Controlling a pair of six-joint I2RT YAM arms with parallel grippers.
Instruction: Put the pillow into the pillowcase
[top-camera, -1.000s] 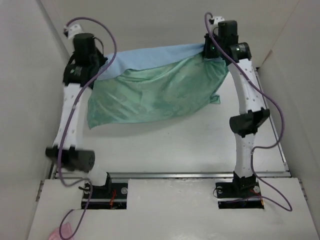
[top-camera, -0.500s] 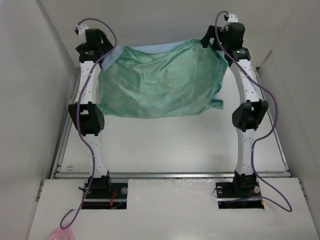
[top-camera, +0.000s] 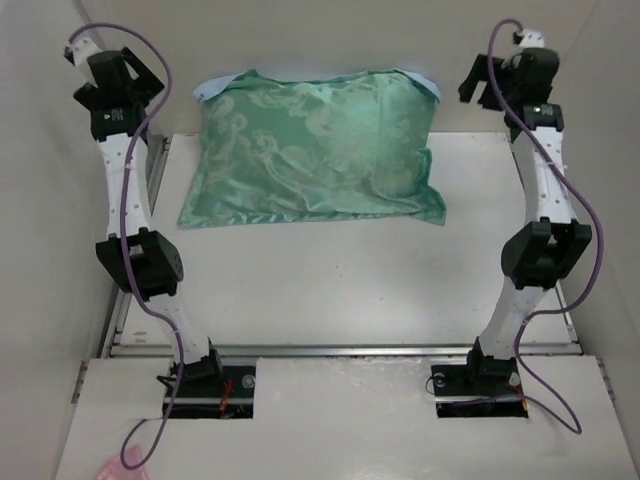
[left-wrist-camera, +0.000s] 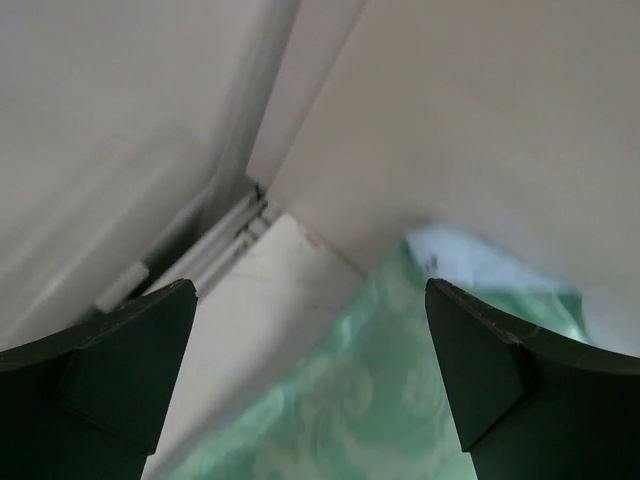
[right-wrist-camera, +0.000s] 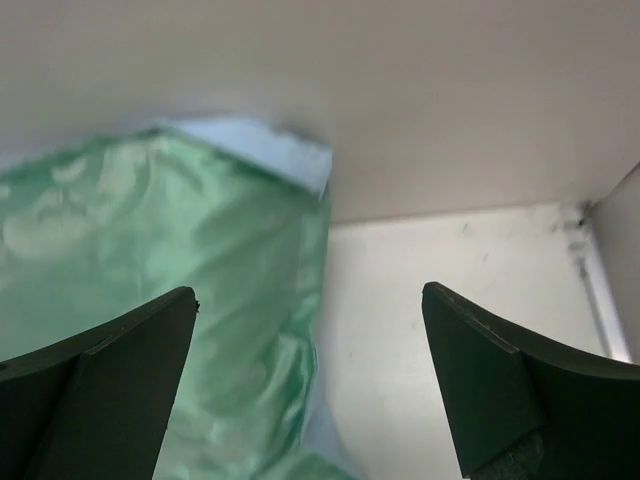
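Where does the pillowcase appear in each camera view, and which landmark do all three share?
Top external: pillowcase upper centre, teal face up.
Left wrist: pillowcase bottom centre to right.
Right wrist: pillowcase left half.
Shared landmark: the back wall behind it.

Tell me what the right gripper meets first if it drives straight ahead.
Probably the pillowcase, at its side edge. The bare table lies just beside that line, so with depth unclear it could be either.

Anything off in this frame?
Nothing damaged or spilled. The pillowcase lies plump, teal side up, by the back wall, pale blue showing at its far corners. Both open and clear of it: left gripper, right gripper.
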